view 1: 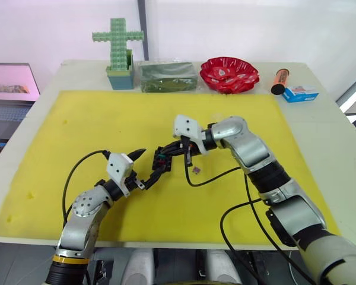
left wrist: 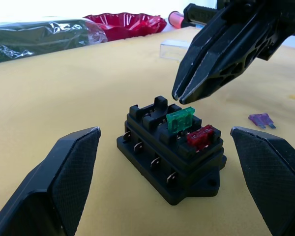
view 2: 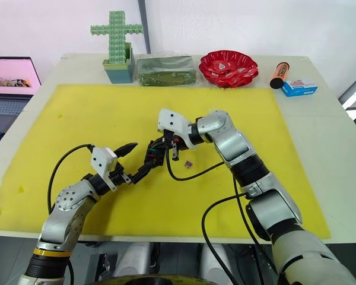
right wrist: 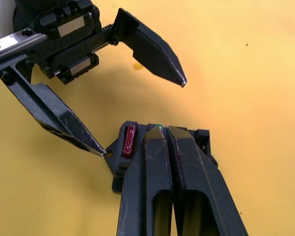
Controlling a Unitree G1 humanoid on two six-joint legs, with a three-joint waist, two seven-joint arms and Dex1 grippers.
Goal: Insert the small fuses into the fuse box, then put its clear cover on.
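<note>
Red fuse [left wrist: 201, 137] and green fuse [left wrist: 180, 120] sit in the fuse box [left wrist: 169, 156] — my right fingers [left wrist: 184, 96], together, hover just above the green; left fingers [left wrist: 69, 167] apart, flanking the box. The purple fuse [left wrist: 261, 119] and the clear cover [left wrist: 174, 49] lie beyond — both still to go.

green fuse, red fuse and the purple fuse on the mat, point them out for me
green fuse [left wrist: 180, 121], left wrist view, on its flat top edge.
red fuse [left wrist: 201, 137], left wrist view, on its body, seated in the box.
purple fuse [left wrist: 260, 119], left wrist view, on its body, lying on the mat.
</note>
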